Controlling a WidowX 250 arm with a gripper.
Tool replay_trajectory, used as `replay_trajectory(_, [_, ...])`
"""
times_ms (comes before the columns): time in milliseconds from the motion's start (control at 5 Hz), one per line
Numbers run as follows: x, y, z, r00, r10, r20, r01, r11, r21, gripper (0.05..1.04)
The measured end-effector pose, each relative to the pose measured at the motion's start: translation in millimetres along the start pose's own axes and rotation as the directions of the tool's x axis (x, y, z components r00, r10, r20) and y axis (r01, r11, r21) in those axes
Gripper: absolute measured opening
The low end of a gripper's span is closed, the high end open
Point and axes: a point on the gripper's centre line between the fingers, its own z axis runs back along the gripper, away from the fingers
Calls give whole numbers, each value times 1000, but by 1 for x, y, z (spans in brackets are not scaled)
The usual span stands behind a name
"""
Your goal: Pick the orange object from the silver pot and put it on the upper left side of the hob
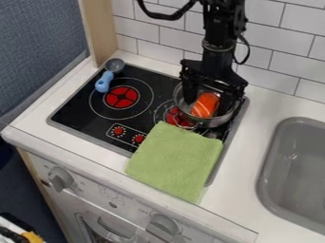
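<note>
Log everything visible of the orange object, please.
The orange object is a small, rounded-oblong piece with thin pale stripes, like a toy salmon slice. It lies inside the silver pot, its long side running roughly from the wall side toward the front. The black claw is open above and around it; whether they touch can't be told. Its underside is hidden.

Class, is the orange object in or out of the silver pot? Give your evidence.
In: the orange object shows inside the rim of the silver pot, whose wall curves around it.
</note>
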Motion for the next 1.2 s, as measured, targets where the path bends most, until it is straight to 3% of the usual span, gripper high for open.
replay_trajectory(200, [4,7,3,1000,12,10,-12,1000,2,953])
replay_trajectory(400, [5,7,3,1000,0,14,1,1000,-23,674])
replay_trajectory(600, [6,3,5,1000,-26,12,27,999,-43,559])
replay_trajectory(800, [12,-2,12,997,-64,31,66,995,-76,559])
replay_trajectory(1000, [14,1,16,995,-88,47,92,993,-77,559])
replay_trajectory(1200, [17,9,37,990,-104,99,110,992,-59,559])
